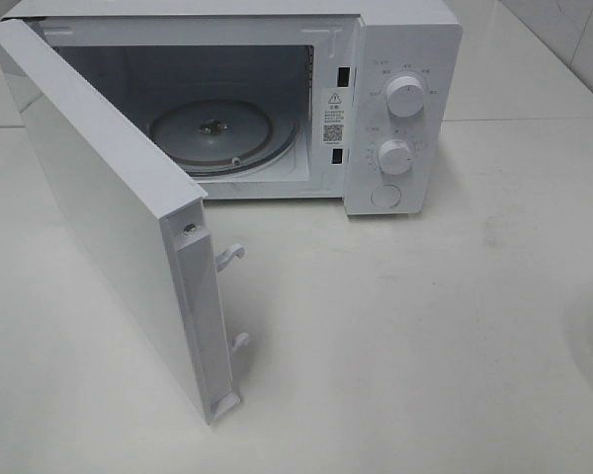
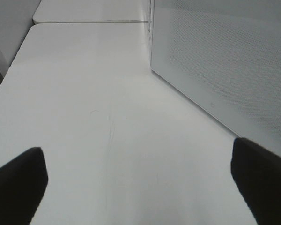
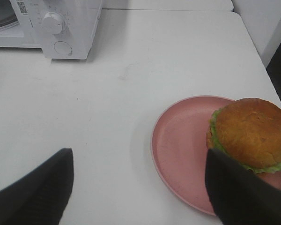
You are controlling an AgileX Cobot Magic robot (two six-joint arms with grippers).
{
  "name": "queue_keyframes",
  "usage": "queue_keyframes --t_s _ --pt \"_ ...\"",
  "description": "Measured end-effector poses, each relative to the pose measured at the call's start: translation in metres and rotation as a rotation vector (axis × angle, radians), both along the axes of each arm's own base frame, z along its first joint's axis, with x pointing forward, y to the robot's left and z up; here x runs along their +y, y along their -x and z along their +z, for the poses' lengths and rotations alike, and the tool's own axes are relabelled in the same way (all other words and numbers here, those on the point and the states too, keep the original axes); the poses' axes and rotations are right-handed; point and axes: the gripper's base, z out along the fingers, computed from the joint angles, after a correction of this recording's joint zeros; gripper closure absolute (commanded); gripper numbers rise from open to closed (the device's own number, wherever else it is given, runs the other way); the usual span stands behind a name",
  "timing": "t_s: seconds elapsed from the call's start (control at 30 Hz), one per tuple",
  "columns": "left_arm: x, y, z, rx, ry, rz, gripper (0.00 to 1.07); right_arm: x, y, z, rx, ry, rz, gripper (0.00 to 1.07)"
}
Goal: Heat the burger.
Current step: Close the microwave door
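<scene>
In the right wrist view the burger (image 3: 250, 131), with a brown domed bun and green lettuce, sits on the far side of a pink plate (image 3: 178, 145). My right gripper (image 3: 140, 192) is open and hovers near the plate. One fingertip (image 3: 243, 197) overlaps the burger's near edge and the other is out over bare table. My left gripper (image 2: 140, 187) is open above the white table, beside the microwave door (image 2: 225, 61), and holds nothing. The burger and both grippers are outside the exterior high view.
The white microwave (image 1: 400, 118) stands at the back with its door (image 1: 99, 207) swung wide toward the front left. A bare glass turntable (image 1: 222, 133) lies inside. Two knobs and a button are on its right panel. The microwave (image 3: 61, 28) is also far from the plate.
</scene>
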Motion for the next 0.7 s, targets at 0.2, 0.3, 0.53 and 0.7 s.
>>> queue_keyframes --t_s 0.2,0.3,0.53,0.7 --pt "0.0000 0.0000 0.0000 0.000 0.000 0.000 0.07 0.0000 0.0000 0.0000 0.000 0.000 0.000 0.32" --pt "0.0000 0.0000 0.0000 0.000 0.000 0.000 0.07 0.0000 0.0000 0.0000 0.000 0.000 0.000 0.32" --pt "0.0000 0.0000 0.0000 0.000 0.000 0.000 0.07 0.0000 0.0000 0.0000 0.000 0.000 0.000 0.32" --pt "0.0000 0.0000 0.0000 0.000 0.000 0.000 0.07 0.0000 0.0000 0.0000 0.000 0.000 0.000 0.32"
